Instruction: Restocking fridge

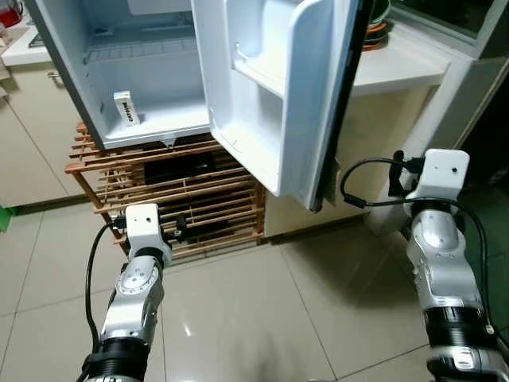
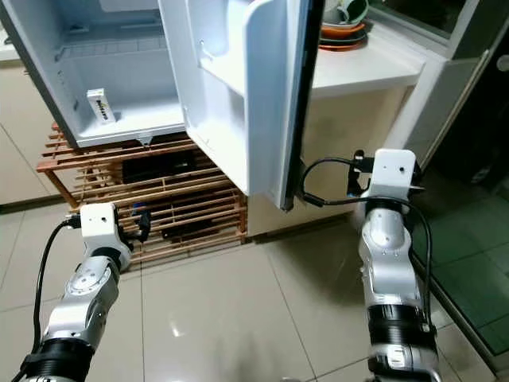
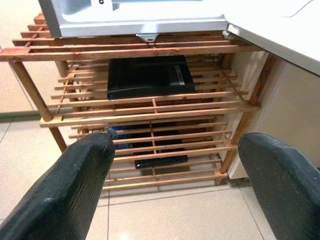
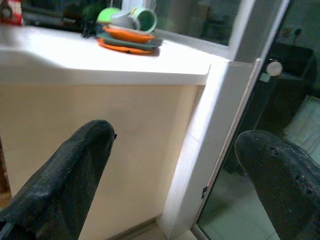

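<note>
Standing open, mini fridge (image 1: 151, 79) holds one white carton (image 1: 126, 108) at 11 o'clock; left tool (image 3: 175, 165) and right tool (image 4: 172, 165) both spread wide, empty.

One fridge (image 1: 119, 72), one carton (image 1: 126, 108), one wooden rack (image 3: 150, 105), two orange plates (image 4: 127, 40).

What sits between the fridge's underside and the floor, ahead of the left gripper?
A wooden slatted rack holding a flat black item on its upper shelf, seen past the open left gripper in the left wrist view.
</note>
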